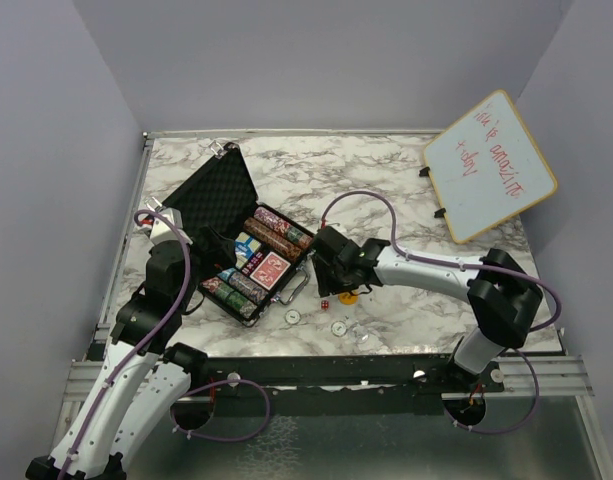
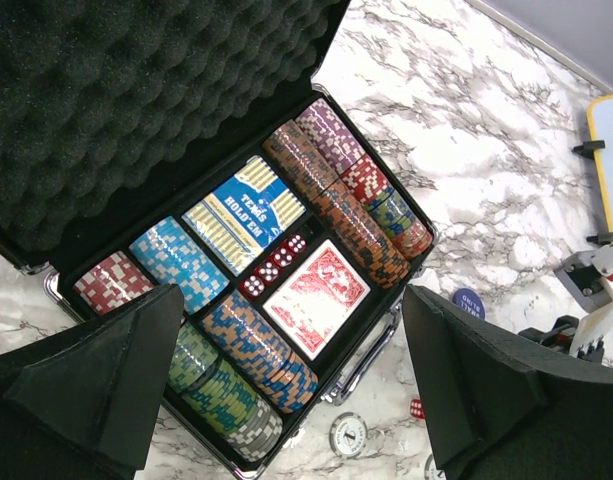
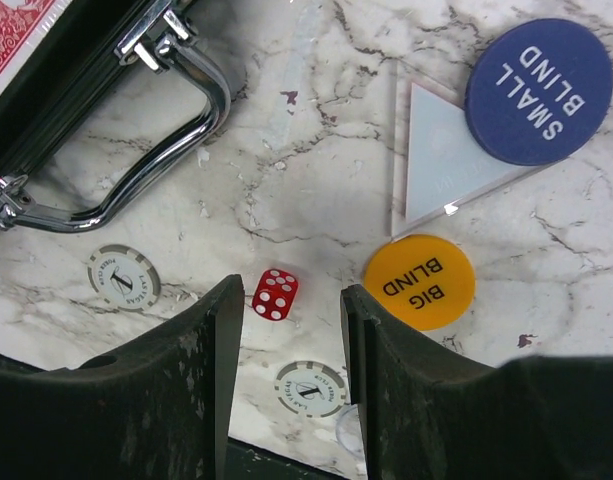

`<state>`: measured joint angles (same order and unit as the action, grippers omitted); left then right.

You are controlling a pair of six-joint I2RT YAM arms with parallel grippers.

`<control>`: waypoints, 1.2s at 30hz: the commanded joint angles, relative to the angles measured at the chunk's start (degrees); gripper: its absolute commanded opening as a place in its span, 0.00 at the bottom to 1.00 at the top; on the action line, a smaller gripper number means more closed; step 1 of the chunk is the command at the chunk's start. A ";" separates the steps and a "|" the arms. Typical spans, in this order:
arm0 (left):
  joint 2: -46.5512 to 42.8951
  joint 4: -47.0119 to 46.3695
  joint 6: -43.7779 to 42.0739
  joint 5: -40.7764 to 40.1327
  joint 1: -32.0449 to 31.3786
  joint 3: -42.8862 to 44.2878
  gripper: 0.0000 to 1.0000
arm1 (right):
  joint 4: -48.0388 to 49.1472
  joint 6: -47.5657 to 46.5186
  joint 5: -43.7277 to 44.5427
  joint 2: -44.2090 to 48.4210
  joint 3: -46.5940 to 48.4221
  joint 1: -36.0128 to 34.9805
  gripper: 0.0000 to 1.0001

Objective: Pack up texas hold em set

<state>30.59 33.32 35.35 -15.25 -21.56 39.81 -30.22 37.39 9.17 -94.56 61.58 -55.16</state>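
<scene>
Right fingers (image 3: 201, 370) stand half-narrowed astride the small red die (image 3: 275, 294) on the marble worktop (image 3: 316, 150), gaps both sides. I should centre, lower, then pinch flat faces. Left fingers (image 2: 106, 370) gape wide, empty, over the open black foam-lined case (image 2: 106, 90).

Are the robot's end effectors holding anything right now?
Nothing is held. The left end effector hangs open over the black foam-lined case. The right end effector straddles the small red die without gripping it.
</scene>
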 commanded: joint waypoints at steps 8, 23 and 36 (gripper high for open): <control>-0.50 -0.36 0.51 1.53 -0.06 -0.70 0.99 | 1.33 3.04 -2.13 -3.24 -1.63 -2.22 0.53; -1.05 -0.36 0.59 1.53 0.00 -0.94 0.99 | 1.65 3.18 -2.66 -4.55 -2.08 -2.59 0.35; -1.31 -0.33 0.59 1.45 -0.02 -1.04 0.99 | 1.56 0.14 -1.78 -4.34 0.20 -2.94 0.21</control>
<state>30.06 33.30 35.77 -14.57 -21.56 39.40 -29.54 39.68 7.38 -98.52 59.92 -57.43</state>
